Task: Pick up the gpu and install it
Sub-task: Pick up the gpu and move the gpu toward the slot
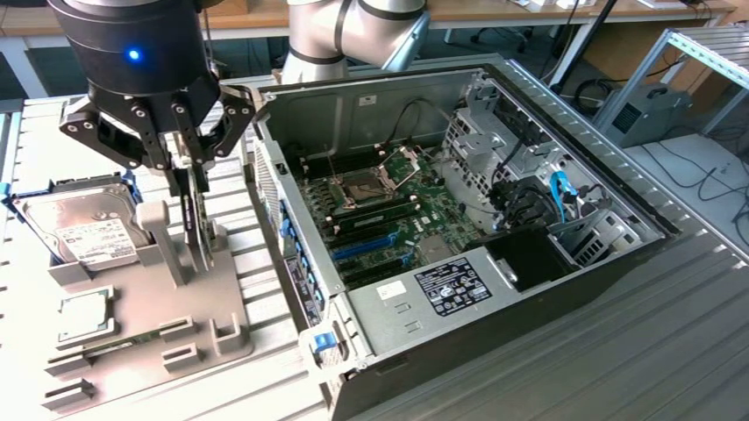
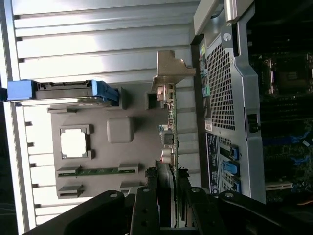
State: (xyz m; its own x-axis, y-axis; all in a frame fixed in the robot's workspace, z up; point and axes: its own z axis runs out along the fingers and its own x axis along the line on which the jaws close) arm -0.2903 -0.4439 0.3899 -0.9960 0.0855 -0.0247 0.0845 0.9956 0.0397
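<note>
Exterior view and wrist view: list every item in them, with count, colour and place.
gpu: one, black with silver bracket, upright in the gripper, above the holder.
holder: one, grey, on the table, at the exterior view's left of the case.
hard drive: one, silver, white label, on the holder beside the gpu.
processor chip: one, silver, in a square holder recess.
memory stick: one, green, in a holder slot.
case: one, black and silver, open.
motherboard: one, green, inside the case.
power supply: one, silver, inside the case.
table: one, grey, ribbed.
arm: one, grey, behind the case.
gripper: one, black, shut on the gpu's top edge.
</note>
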